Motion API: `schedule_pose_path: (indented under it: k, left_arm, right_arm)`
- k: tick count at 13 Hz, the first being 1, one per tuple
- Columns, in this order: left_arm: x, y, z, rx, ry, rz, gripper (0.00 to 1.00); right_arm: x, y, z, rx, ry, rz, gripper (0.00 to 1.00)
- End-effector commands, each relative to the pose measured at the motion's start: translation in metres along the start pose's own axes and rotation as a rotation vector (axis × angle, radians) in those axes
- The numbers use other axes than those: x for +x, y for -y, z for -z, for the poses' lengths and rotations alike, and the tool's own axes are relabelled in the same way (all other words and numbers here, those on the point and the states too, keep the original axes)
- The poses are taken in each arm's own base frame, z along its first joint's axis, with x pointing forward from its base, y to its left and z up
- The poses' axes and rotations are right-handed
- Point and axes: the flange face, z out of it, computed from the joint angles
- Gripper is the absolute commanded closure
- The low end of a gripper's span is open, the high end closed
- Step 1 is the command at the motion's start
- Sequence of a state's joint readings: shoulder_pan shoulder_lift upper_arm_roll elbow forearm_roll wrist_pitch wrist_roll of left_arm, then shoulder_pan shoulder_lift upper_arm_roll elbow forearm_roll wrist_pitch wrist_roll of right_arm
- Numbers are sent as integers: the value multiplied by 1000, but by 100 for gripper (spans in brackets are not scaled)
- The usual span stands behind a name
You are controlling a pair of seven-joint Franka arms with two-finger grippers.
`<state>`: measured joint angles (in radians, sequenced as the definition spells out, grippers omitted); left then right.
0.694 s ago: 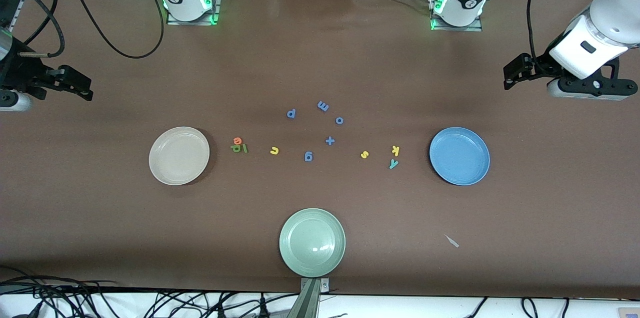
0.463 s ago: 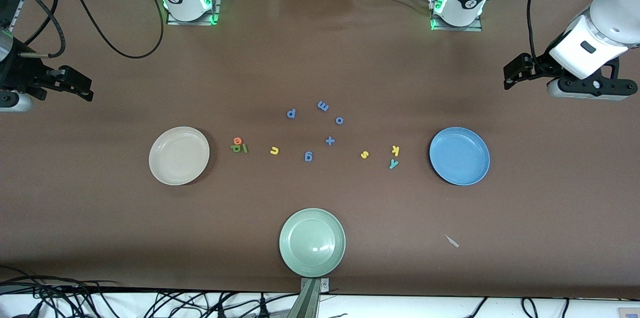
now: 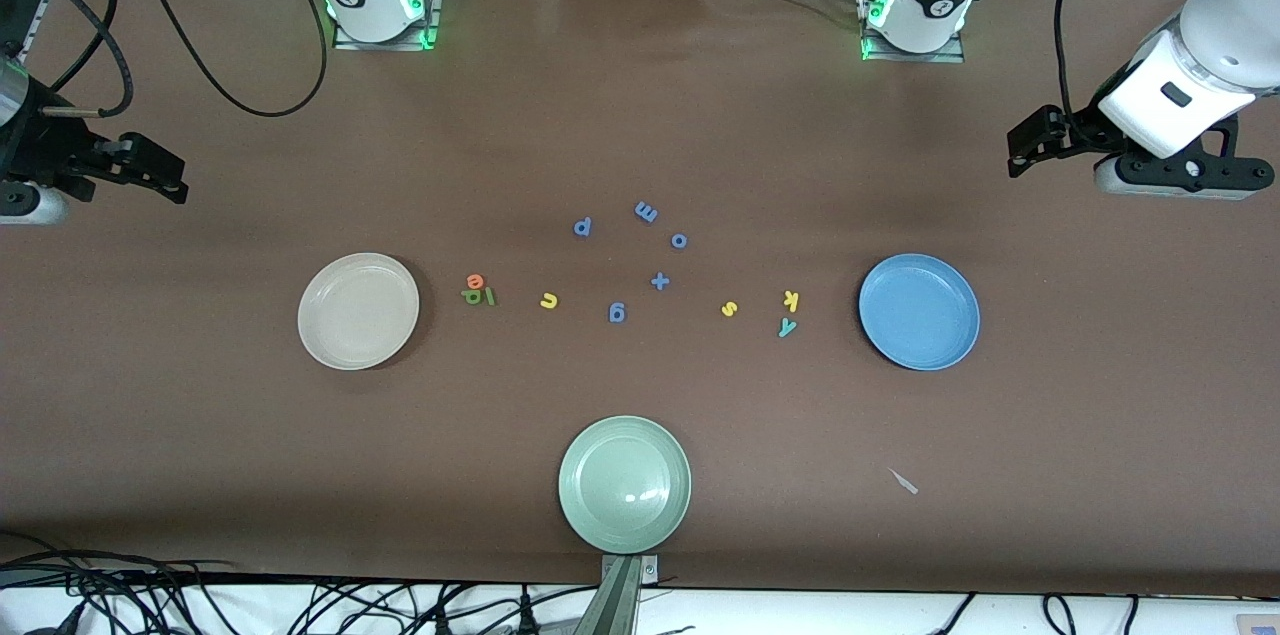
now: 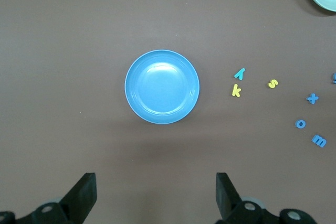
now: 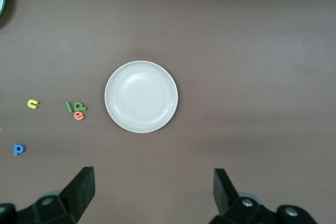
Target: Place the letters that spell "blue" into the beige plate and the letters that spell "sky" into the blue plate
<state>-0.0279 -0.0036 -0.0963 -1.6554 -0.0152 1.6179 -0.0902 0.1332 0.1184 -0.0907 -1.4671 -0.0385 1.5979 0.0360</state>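
beige plate (image 3: 358, 311): round, cream, empty, flat on the counter at the right arm's end
b, l, e, u (image 3: 479, 291): loose in a row beside it, u apart
blue plate (image 3: 919, 311): round, empty, at the left arm's end
s, k, y (image 3: 787, 313): loose just beside it

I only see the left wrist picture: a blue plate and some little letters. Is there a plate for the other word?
Observer: Yes, a beige plate lies toward the right arm's end of the table, empty.
Operator: Any letters near it?
Observer: An orange e, dark green b and light green l huddle beside it; a yellow u lies farther toward the middle.
Operator: And the other arm?
Observer: The right gripper hangs open over that end, holding nothing.
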Motion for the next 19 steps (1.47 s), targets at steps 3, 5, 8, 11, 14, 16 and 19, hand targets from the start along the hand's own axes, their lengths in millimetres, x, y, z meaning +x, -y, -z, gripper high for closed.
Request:
schedule_pose_path:
  k: [3,5,8,11,14,16,19]
  left_arm:
    - [-2,3,4,25,1,-22,0]
    - [-2,3,3,26,1,-25,0]
    - [-2,3,3,26,1,-25,0]
    - [-2,2,4,26,-1,-28,0]
    - [-2,2,4,26,-1,-30,0]
    - [-2,3,4,26,-2,-28,0]
    - [-2,3,4,26,-1,-28,0]
  right_arm:
    - [-1,-1,2,-11,-8,1,0]
    - [-1,1,2,-8,-9,-2,0]
    - [-1,1,2,-6,-9,4,0]
    - [-1,-3,2,-8,-9,-8,0]
    - [-1,-7,1,-7,-4,-19,0]
    - [0,-11,1,-2,-8,-25,0]
    - [-1,-8,1,5,-8,-24,0]
